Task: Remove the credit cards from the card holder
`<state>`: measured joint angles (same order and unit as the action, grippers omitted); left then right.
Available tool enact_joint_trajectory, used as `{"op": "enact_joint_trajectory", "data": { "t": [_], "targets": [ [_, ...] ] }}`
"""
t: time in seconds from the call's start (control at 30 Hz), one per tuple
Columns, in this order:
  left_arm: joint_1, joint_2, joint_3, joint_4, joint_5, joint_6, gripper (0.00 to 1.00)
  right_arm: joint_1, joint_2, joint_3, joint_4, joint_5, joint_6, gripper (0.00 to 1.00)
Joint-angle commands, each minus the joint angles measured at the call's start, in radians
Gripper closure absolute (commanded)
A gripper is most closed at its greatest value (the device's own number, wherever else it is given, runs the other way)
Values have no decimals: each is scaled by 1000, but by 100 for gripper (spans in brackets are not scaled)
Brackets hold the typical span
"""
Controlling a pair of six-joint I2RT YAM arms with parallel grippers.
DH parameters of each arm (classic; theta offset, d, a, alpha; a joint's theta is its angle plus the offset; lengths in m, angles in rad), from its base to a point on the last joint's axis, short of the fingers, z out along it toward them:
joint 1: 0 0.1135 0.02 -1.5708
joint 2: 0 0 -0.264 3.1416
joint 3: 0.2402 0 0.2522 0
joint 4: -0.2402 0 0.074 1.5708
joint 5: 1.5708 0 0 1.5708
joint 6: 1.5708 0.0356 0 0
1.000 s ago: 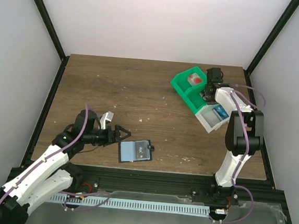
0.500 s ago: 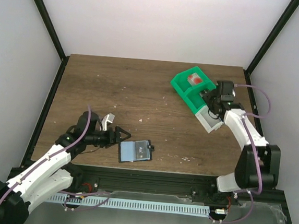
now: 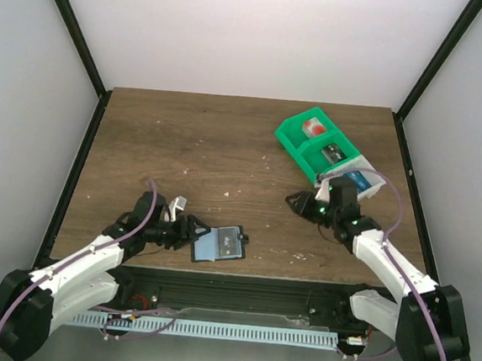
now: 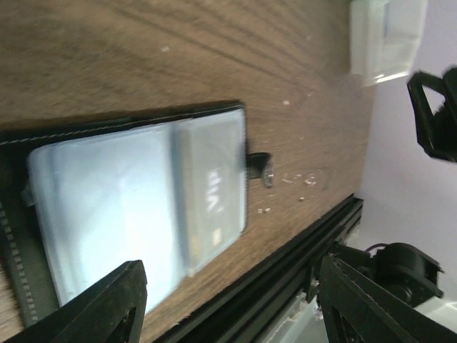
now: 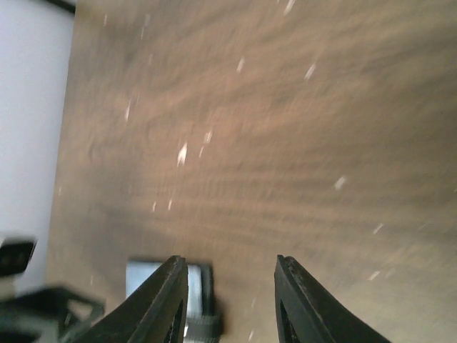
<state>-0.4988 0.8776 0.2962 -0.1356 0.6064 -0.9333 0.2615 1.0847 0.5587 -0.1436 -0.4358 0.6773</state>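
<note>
The card holder (image 3: 218,244) lies open and flat near the table's front edge, with pale blue-grey panels and a black tab (image 4: 260,168). In the left wrist view (image 4: 128,207) a card with faint light markings (image 4: 213,196) sits in the panel on the tab's side. My left gripper (image 3: 193,229) is open and empty, right at the holder's left edge, its fingertips (image 4: 107,304) over that end. My right gripper (image 3: 300,204) is open and empty, low over the table to the right of the holder, pointing left past its back side. The holder shows between its fingers (image 5: 143,275).
A green-and-white compartment bin (image 3: 299,139) stands at the back right, with something blue (image 3: 355,175) in its white end compartment and a red-and-white item in a green one. The black frame rail (image 3: 299,289) runs just in front of the holder.
My right arm has swung from the bin down and left toward the table's middle front. My left gripper has moved down at the holder's edge. The holder has not moved.
</note>
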Motion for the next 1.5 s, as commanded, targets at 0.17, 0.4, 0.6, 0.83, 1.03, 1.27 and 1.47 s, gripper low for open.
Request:
{"op": "enact_joint_trajectory", "data": {
  "t": [0.17, 0.4, 0.6, 0.83, 1.03, 1.27, 1.47],
  "targets": [
    [-10, 107, -63, 213, 41, -20, 32, 308, -80, -155, 135, -7, 118, 64],
    [-9, 85, -103, 167, -42, -31, 24, 539, -30, -175, 260, 87, 205, 63],
    [-9, 8, -113, 96, -140, -40, 17, 746, 109, -130, 310, 195, 270, 63],
    [-7, 39, -159, 202, -108, -65, 16, 794, 256, -83, 357, 254, 283, 61],
    [-7, 70, -168, 266, -95, -66, 16, 794, 333, -49, 346, 288, 265, 61],
    [-7, 123, -150, 318, -69, -63, 16, 794, 370, -36, 298, 359, 264, 61],
    [-7, 118, -128, 284, -40, -58, 16, 792, 331, -43, 254, 415, 263, 62]
  ]
}}
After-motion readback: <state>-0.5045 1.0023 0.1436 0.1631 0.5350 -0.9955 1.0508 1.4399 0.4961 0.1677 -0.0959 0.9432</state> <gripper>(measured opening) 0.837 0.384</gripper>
